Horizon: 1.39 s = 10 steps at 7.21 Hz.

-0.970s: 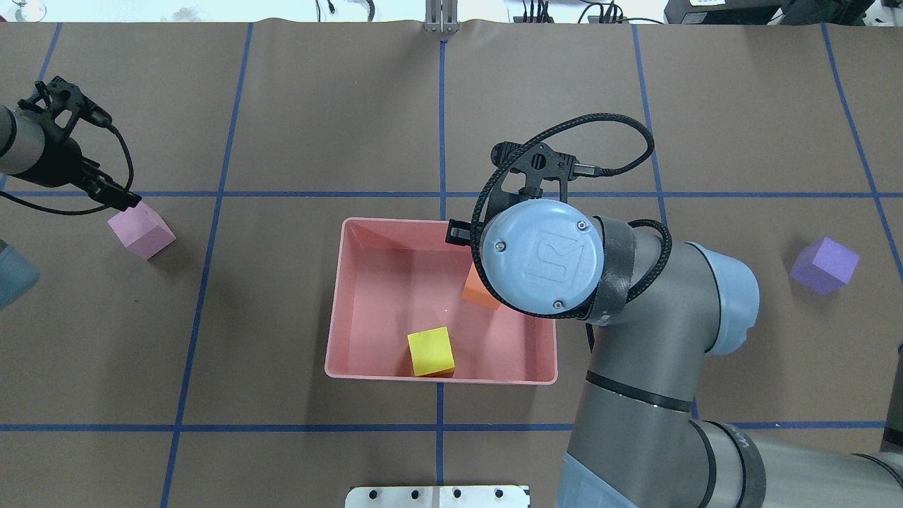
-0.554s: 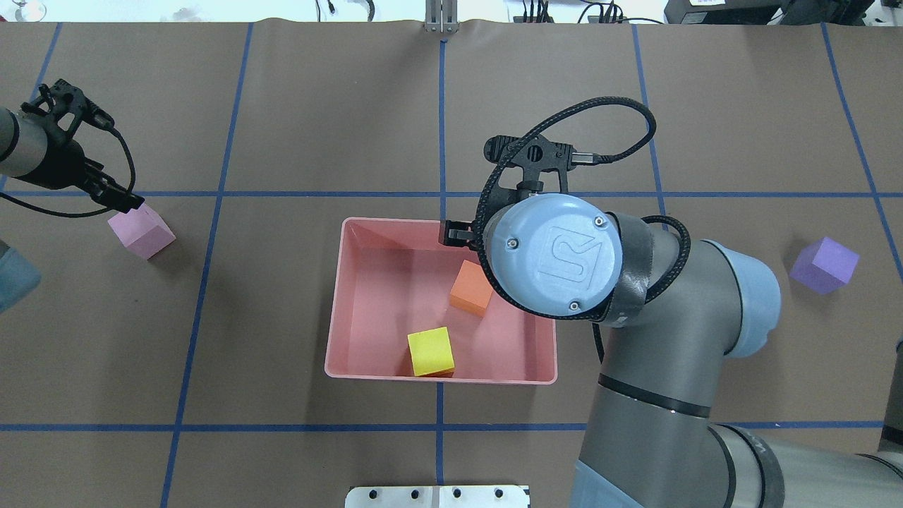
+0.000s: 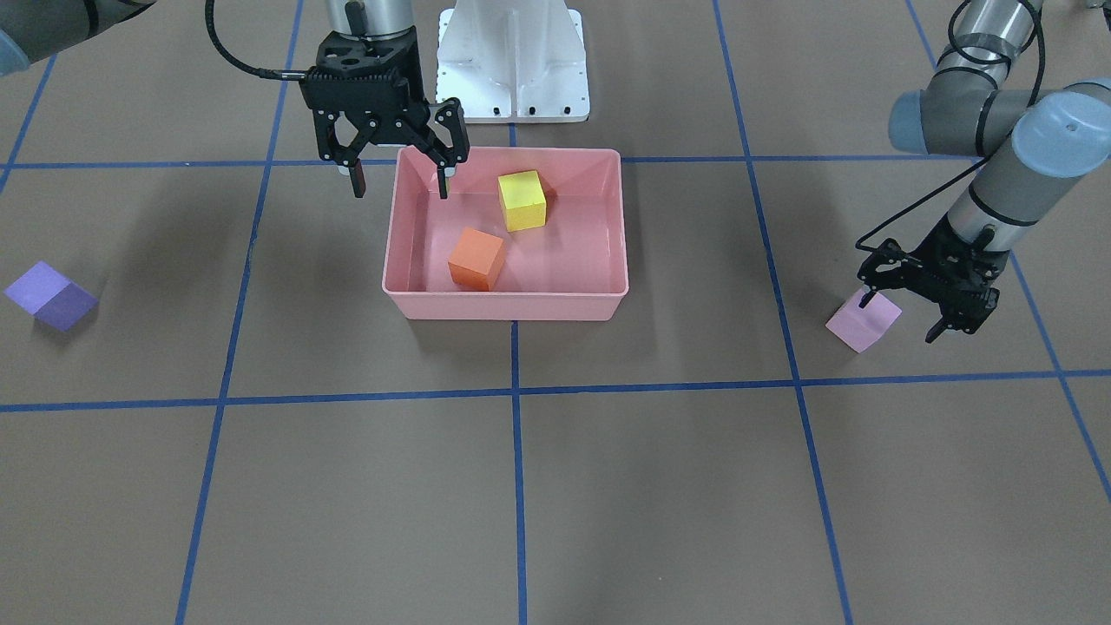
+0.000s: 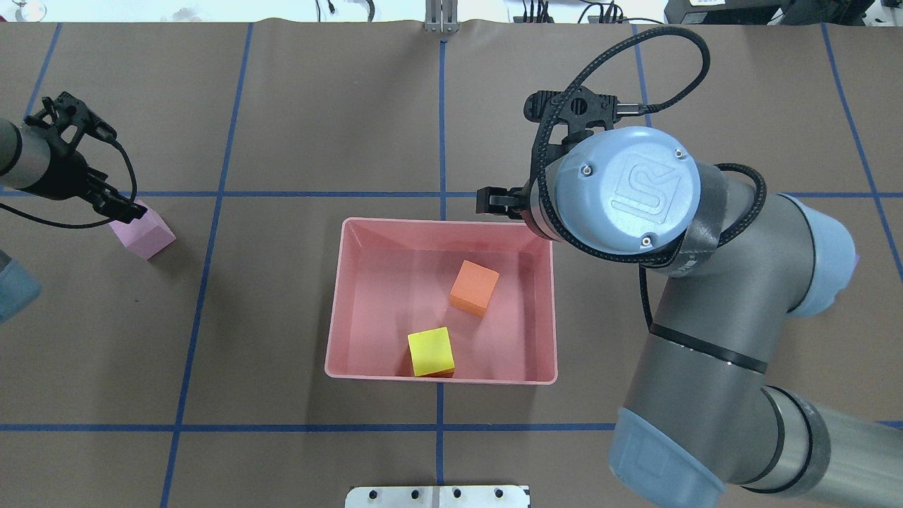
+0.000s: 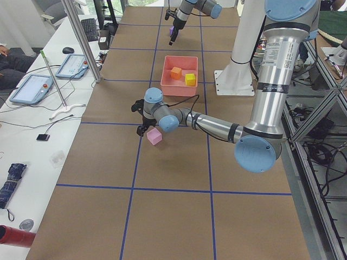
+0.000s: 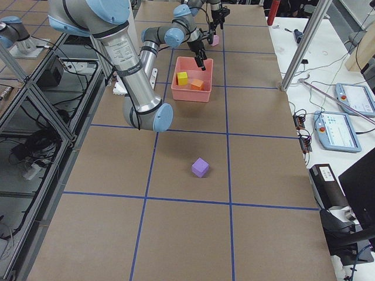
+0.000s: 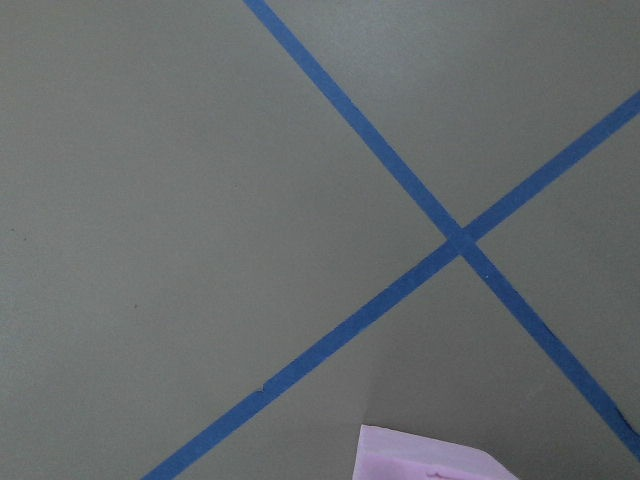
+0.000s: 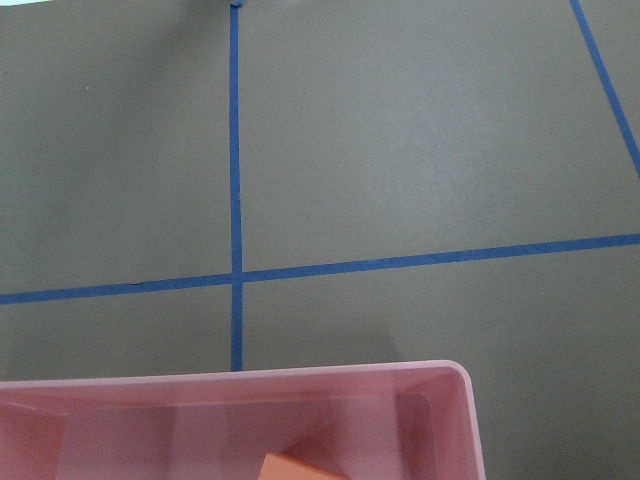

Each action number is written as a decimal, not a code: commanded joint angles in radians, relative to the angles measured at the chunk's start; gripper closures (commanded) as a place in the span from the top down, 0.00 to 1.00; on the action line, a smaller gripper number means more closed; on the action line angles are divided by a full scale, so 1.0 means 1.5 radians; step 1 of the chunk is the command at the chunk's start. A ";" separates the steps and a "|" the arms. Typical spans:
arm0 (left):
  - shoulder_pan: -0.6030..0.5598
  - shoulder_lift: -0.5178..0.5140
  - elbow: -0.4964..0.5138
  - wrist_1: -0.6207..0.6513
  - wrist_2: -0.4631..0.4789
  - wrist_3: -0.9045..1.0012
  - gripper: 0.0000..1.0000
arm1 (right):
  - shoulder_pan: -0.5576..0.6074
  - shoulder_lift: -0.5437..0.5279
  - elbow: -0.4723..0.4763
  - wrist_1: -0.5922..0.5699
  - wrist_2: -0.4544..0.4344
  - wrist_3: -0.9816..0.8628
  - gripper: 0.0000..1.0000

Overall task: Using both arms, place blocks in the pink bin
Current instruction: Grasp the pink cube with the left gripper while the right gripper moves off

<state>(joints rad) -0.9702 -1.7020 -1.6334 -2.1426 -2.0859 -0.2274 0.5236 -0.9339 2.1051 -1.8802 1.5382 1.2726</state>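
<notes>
The pink bin (image 3: 503, 308) holds the orange block (image 3: 476, 258) and the yellow block (image 3: 522, 200), also seen from overhead, the orange block (image 4: 474, 286) and the yellow block (image 4: 431, 351). My right gripper (image 3: 400, 187) hangs open and empty over the bin's corner, one finger on each side of the wall. My left gripper (image 3: 898, 317) is open and low, one finger over the pale pink-lilac block (image 3: 862, 321), which is on the table. The purple block (image 3: 50, 297) lies on the table far out on my right side; the overhead view hides it behind my right arm.
The white pedestal base (image 3: 512, 61) stands just behind the bin. Blue tape lines cross the brown table. The left wrist view shows only the edge of the pink-lilac block (image 7: 430, 455). The right wrist view shows the bin's rim (image 8: 230, 385).
My right arm has moved away from over the bin toward its far right corner, uncovering the orange block, which lies loose in the bin. My left gripper has shifted slightly at the pink-lilac block.
</notes>
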 commanded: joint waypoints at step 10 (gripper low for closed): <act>0.070 0.018 0.037 -0.054 0.003 -0.045 0.56 | 0.193 -0.076 0.024 0.009 0.205 -0.239 1.00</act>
<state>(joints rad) -0.8685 -1.6690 -1.5774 -2.2238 -2.0816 -0.2814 0.7260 -1.0176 2.1473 -1.8709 1.7687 1.0288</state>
